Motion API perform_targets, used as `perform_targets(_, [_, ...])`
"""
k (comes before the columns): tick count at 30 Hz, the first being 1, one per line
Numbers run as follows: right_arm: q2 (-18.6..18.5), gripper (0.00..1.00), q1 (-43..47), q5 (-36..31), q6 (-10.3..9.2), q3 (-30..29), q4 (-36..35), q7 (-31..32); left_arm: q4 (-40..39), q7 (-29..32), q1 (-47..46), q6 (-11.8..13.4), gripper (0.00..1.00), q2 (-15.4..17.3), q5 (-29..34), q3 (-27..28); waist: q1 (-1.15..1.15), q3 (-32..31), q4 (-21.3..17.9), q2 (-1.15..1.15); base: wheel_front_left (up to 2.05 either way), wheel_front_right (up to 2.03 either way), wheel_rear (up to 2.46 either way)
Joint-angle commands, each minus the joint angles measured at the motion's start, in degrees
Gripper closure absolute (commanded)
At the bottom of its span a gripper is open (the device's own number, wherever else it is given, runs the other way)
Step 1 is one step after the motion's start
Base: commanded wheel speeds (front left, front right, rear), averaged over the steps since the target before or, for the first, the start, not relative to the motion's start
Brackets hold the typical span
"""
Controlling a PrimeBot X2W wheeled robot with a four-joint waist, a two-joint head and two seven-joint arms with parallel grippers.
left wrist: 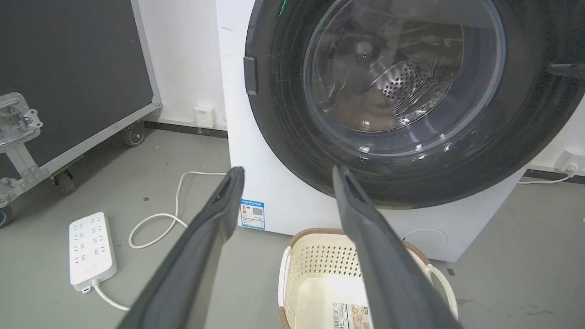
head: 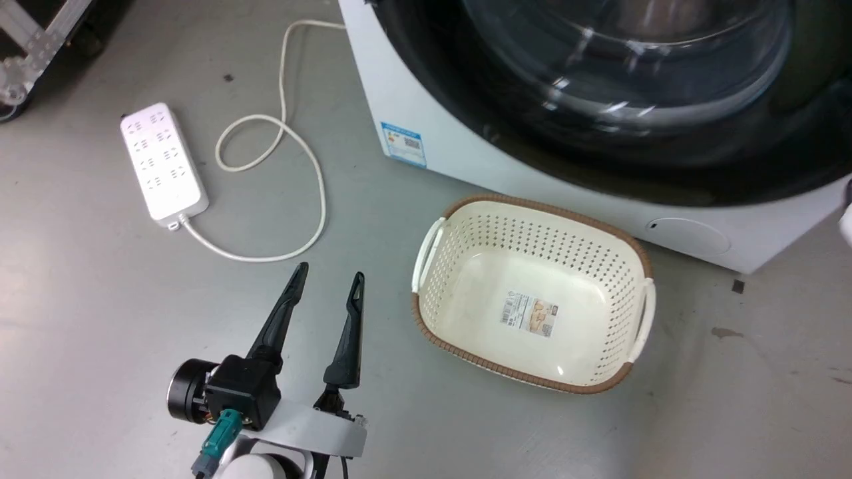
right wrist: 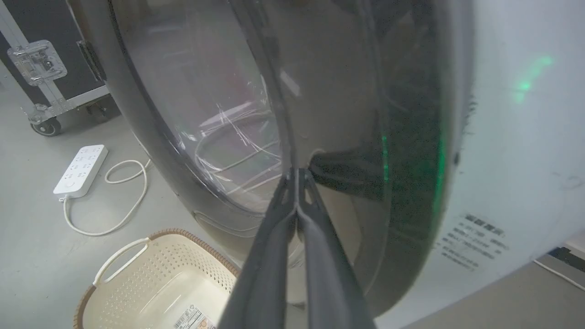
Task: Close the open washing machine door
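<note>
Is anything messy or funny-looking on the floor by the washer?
Nothing is spilled or broken. The one untidy thing is the white power strip, lying loose on the grey floor left of the washing machine, its cord curling in a loop. The cream basket sits upright and empty.

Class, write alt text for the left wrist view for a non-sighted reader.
The washing machine door, black-rimmed with a glass window, spans the front of the white washing machine. The open left gripper points toward it, above a cream basket.

Head looks down; wrists face the washing machine (left wrist: 292,205)
</note>
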Motion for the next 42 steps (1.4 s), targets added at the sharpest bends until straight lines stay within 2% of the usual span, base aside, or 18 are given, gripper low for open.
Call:
perform_targets(1, [-0.24, 1.00, -2.00, 0.28, -0.10, -0.57, 1.42, 0.03, 0.17, -0.26, -0.78, -0.19, 0.00, -0.03, 0.10, -0.10, -0.01, 0.40, 0.41, 0.00, 0.00, 0.00, 0.00])
perform_targets(9, [2.20, 1.00, -9.72, 0.11, -0.10, -2.39, 11.44, -0.58, 0.55, -0.26, -1.32, 0.20, 0.00, -0.15, -0.14, -0.23, -0.01, 0.46, 0.14, 0.00, 0.00, 0.00, 0.00])
perform_targets(15, [4.58, 1.00, -9.20, 0.93, -0.10, -0.23, 14.25, -3.44, 1.25, -0.26, -1.36, 0.43, 0.00, -0.17, -0.18, 0.03, -0.01, -1.91, -1.21, 0.00, 0.00, 0.00, 0.00])
perform_targets(16, [4.78, 0.56, -8.41, 1.01, -0.10, 0.50, 14.09, -4.44, 1.43, -0.26, -1.21, 0.36, 0.00, -0.17, -0.14, 0.19, -0.01, -2.62, -1.53, 0.00, 0.00, 0.00, 0.00])
perform_targets(17, [5.03, 0.00, -7.42, 1.18, -0.10, 1.26, 13.90, -5.29, 1.64, -0.26, -0.98, 0.28, 0.00, -0.17, -0.06, 0.37, -0.01, -3.41, -1.88, 0.00, 0.00, 0.00, 0.00])
perform_targets(21, [6.32, 0.00, -1.80, 2.03, -0.10, 3.80, 12.01, -9.40, 2.98, -0.26, 0.74, -0.03, 0.00, -0.17, 0.15, 1.57, -0.01, -7.48, -3.96, 0.00, 0.00, 0.00, 0.00])
perform_targets(22, [7.55, 0.00, 3.35, 1.55, -0.10, 4.98, 9.28, -12.08, 4.14, -0.26, 2.40, -0.37, 0.00, -0.12, -0.10, 2.95, -0.01, -10.71, -6.14, 0.00, 0.00, 0.00, 0.00])
perform_targets(25, [9.31, 0.00, 8.48, 0.07, -0.10, 3.53, 6.30, -13.83, 5.09, -0.26, 4.19, -0.66, 0.00, -0.08, -0.45, 4.19, -0.01, -13.44, -8.33, 0.00, 0.00, 0.00, 0.00])
perform_targets(31, [14.33, 0.00, 20.90, -8.09, -0.10, -4.91, -2.58, -14.91, 6.35, -0.26, 6.92, -1.36, 0.00, 0.07, -1.09, 5.88, -0.01, -16.60, -12.23, 0.00, 0.00, 0.00, 0.00])
perform_targets(36, [22.63, 0.00, 33.12, -15.89, -0.10, -15.75, -14.16, -14.96, 6.64, -0.26, 7.64, -1.70, 0.00, 0.09, -0.97, 6.41, -0.01, -17.20, -14.03, 0.00, 0.00, 0.00, 0.00])
perform_targets(39, [27.07, 0.00, 39.27, -20.29, -0.10, -18.03, -19.71, -14.97, 6.41, -0.26, 8.00, -1.60, 0.00, 0.05, -0.96, 6.91, -0.01, -17.32, -14.95, 0.00, 0.00, 0.00, 0.00])
perform_targets(42, [29.44, 0.00, 43.31, -23.64, -0.10, -18.49, -22.48, -14.97, 6.46, -0.26, 8.55, -1.67, 0.00, 0.03, -0.82, 7.17, -0.01, -17.34, -15.65, 0.00, 0.00, 0.00, 0.00])
